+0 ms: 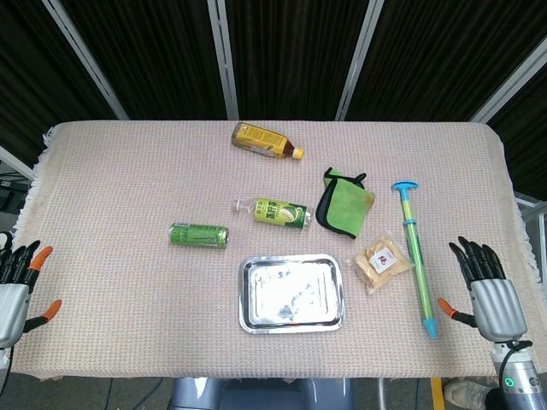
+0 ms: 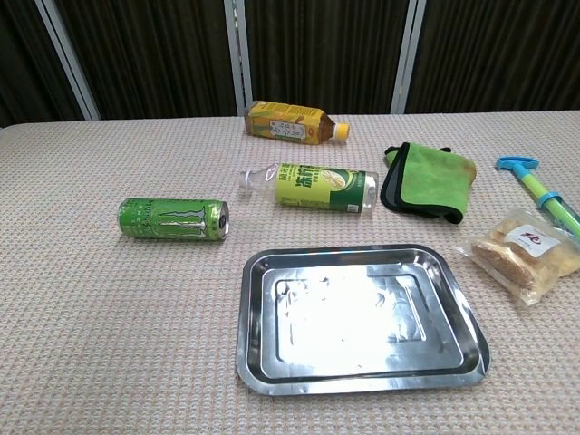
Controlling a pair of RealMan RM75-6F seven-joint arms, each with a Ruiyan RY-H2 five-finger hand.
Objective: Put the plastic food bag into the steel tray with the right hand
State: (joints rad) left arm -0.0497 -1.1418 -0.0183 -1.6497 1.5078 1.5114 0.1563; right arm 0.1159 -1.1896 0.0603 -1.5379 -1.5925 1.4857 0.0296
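One plastic food bag (image 1: 384, 262) was noted forward-left of the right hand (image 1: 489, 299), apart; fingers spread, nothing held; steel tray (image 1: 291, 320) farther left.

Green can (image 2: 172, 219) bears a claw logo; other labels too small.
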